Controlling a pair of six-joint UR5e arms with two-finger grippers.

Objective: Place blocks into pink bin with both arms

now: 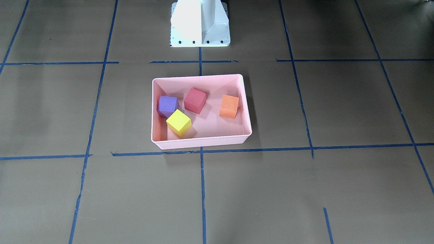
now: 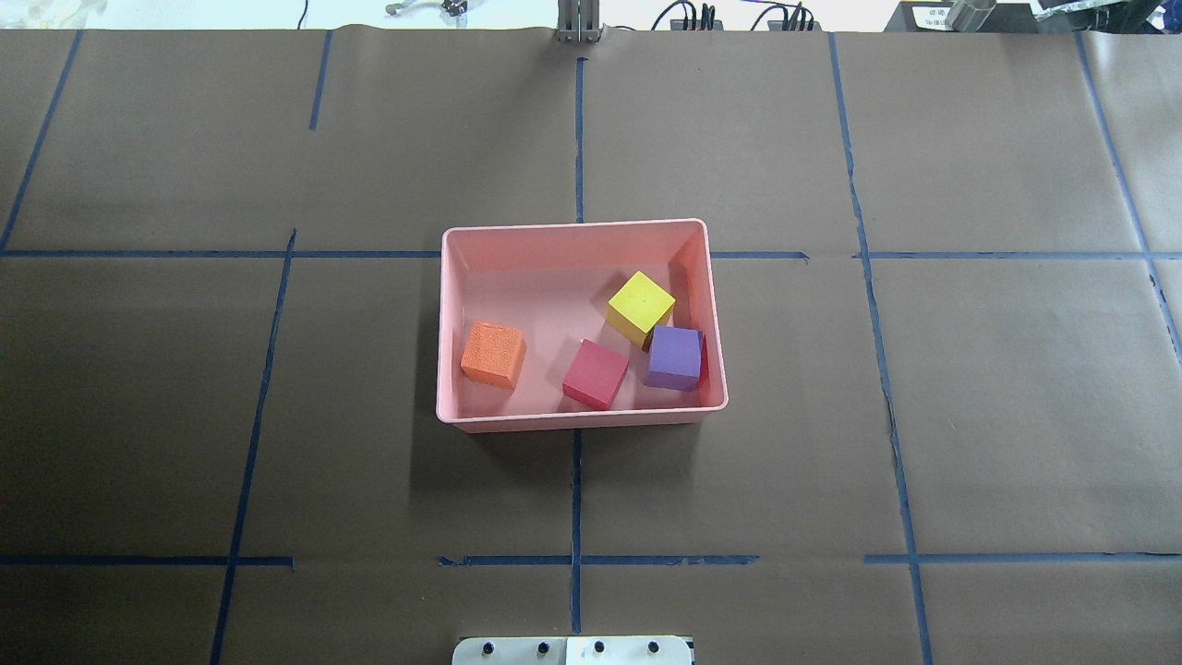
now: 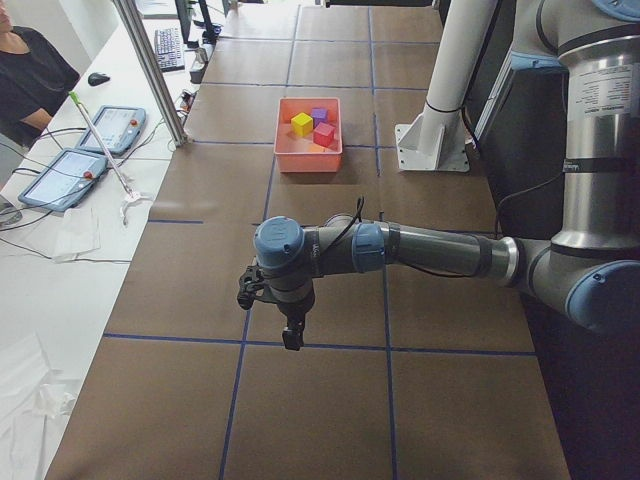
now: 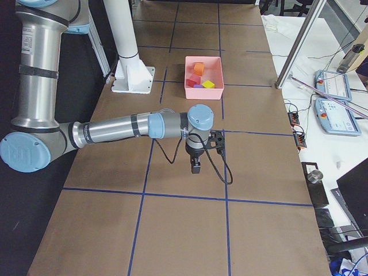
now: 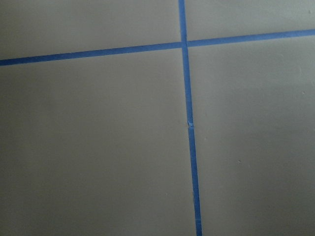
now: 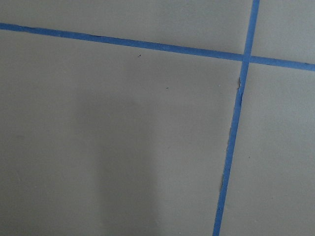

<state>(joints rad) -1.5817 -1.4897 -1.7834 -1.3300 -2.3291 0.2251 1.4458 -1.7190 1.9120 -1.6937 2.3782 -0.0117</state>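
All four blocks in the bin, both claws well clear of it.
Bench [image 2: 970, 416] is brown paper gridded with blue tape [image 2: 576, 499]. White pedestal [image 1: 200, 23] sits top centre of the front view. The left-side view has a white desk [image 3: 60, 290] with two tablets [image 3: 88, 150] and a person [image 3: 30, 75] at upper left. Bin [image 2: 580, 420] is frame centre overhead: orange [image 2: 493, 355] at its left, red [image 2: 596, 373] low centre, purple [image 2: 674, 357] by the right wall, yellow [image 2: 641, 308] just above purple. Left claw [image 3: 291, 335] hangs over bare bench lower centre of the left-side view, with the bin far up-frame. Right claw [image 4: 195, 167] is the same in the right-side view. Can't tell whether either claw is apart or together. Wrist cams show only paper and tape.
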